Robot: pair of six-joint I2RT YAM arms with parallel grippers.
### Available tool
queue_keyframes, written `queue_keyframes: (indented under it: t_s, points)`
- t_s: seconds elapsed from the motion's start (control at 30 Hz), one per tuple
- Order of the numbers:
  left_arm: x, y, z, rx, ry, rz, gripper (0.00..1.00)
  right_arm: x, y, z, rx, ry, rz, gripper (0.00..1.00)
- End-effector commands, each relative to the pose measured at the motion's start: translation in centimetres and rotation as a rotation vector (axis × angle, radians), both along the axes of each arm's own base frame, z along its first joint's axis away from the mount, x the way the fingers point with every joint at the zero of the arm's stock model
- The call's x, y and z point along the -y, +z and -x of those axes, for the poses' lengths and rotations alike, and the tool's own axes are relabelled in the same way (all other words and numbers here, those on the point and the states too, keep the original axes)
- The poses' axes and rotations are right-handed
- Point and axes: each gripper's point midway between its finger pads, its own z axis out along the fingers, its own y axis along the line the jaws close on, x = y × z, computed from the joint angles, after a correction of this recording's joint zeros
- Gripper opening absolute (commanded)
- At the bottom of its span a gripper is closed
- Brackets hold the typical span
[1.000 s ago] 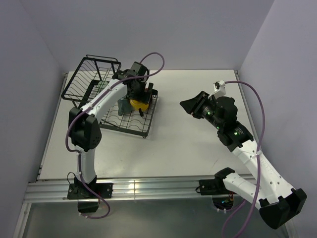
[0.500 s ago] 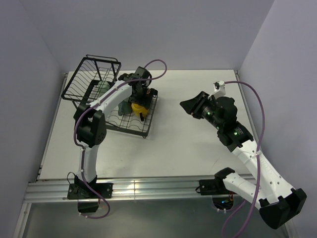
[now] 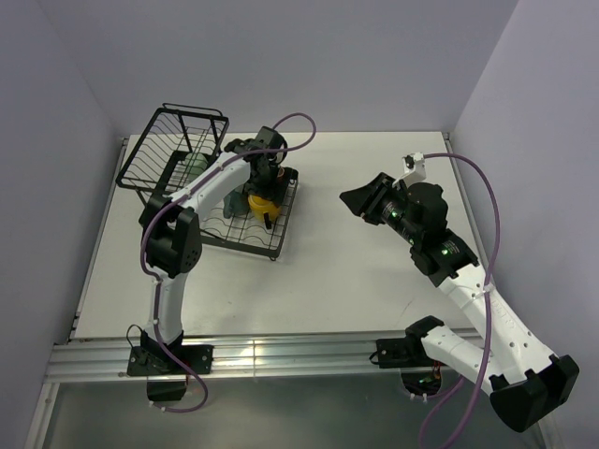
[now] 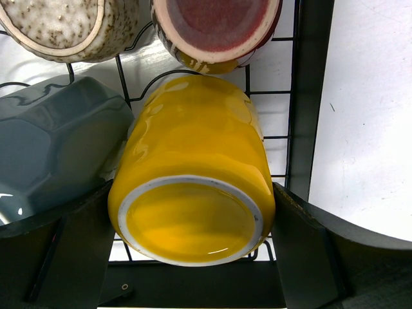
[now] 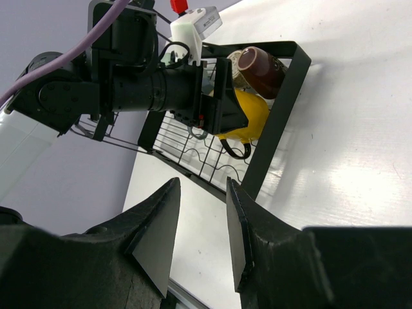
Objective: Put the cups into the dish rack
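Observation:
The yellow mug (image 4: 193,174) stands upside down on the flat tray of the black dish rack (image 3: 281,234), its base towards the left wrist camera. My left gripper (image 3: 260,187) is shut on it, one finger against each side. The pale green tumbler (image 4: 51,148) lies beside it on the left. The beige speckled cup (image 4: 58,26) and the dark brown mug (image 4: 215,26) lie just beyond. The right wrist view shows the yellow mug (image 5: 254,112) and the brown mug (image 5: 261,64). My right gripper (image 3: 360,201) is open and empty, held above the table right of the rack.
The rack's taller basket section (image 3: 168,150) stands at the back left, by the left wall. The rack's black rim (image 4: 312,96) runs just right of the yellow mug. White table surface (image 3: 356,271) lies between the rack and my right arm.
My left arm has shifted and its elbow has risen; the yellow mug sits a little lower on the tray. Over the last half second nothing moved. The right arm is still.

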Motion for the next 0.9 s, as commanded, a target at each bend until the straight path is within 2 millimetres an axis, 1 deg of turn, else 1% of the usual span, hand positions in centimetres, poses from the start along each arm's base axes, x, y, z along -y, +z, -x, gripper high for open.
queue_keyframes:
  t_s: [0.0,0.13,0.47,0.7,0.73,0.87]
  points:
    - [0.77,1.8,-1.23,0.073,-0.005,0.018,0.7,-0.12,0.76,-0.1,0.035,0.006,0.001,0.43]
    - [0.86,1.73,-1.19,0.075,-0.007,0.016,0.73,-0.13,0.64,-0.12,0.032,0.006,0.003,0.43]
    - [1.16,1.08,-1.1,0.064,-0.019,0.008,0.75,-0.17,0.59,-0.13,0.031,0.008,0.003,0.43]
    - [1.2,1.22,-1.16,0.07,-0.016,0.008,0.8,-0.13,0.51,-0.13,0.03,0.007,0.007,0.43]
    - [1.29,1.3,-1.16,0.073,-0.017,0.01,0.96,-0.13,0.58,-0.13,0.031,0.007,0.007,0.43]
    - [1.3,1.69,-1.18,0.081,-0.017,0.011,0.97,-0.19,0.76,-0.08,0.035,0.01,0.006,0.43]
